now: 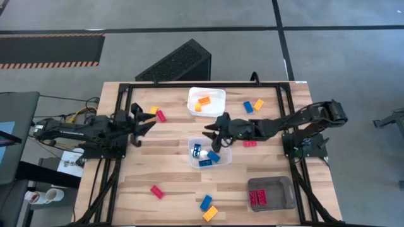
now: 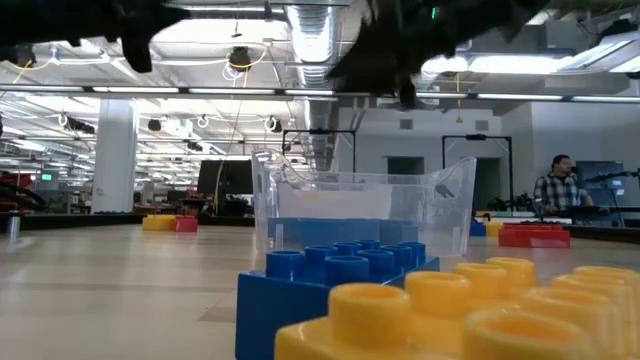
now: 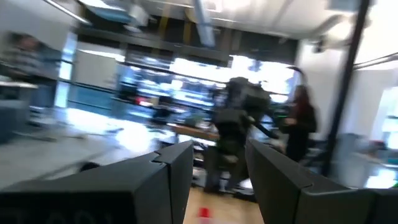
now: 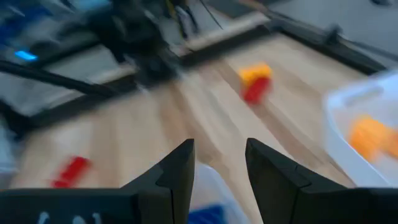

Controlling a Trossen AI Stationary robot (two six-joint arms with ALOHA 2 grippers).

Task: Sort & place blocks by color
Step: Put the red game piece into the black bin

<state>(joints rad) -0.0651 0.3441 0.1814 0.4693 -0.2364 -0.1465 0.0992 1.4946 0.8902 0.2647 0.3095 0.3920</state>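
My right gripper (image 1: 210,135) (image 4: 221,163) hangs open over the far edge of the clear tray (image 1: 221,159), which holds blue blocks (image 1: 203,156). Nothing is between its fingers. My left gripper (image 1: 144,123) (image 3: 219,177) is drawn back at the table's left edge, raised and open, also with nothing in it. The white tray (image 1: 216,94) holds orange blocks (image 1: 202,103). The grey tray (image 1: 284,189) holds two red blocks (image 1: 258,198). Loose blocks lie on the table: a yellow and red pair (image 1: 156,113) (image 4: 255,82), a blue and yellow pair (image 1: 253,105), and a red one (image 1: 250,143).
More loose blocks lie near the front: red (image 1: 156,191), blue (image 1: 206,202) and yellow (image 1: 210,213), the last two filling the low view's foreground (image 2: 340,275). A black frame (image 1: 120,94) runs round the table. A person (image 3: 301,118) stands beyond the table.
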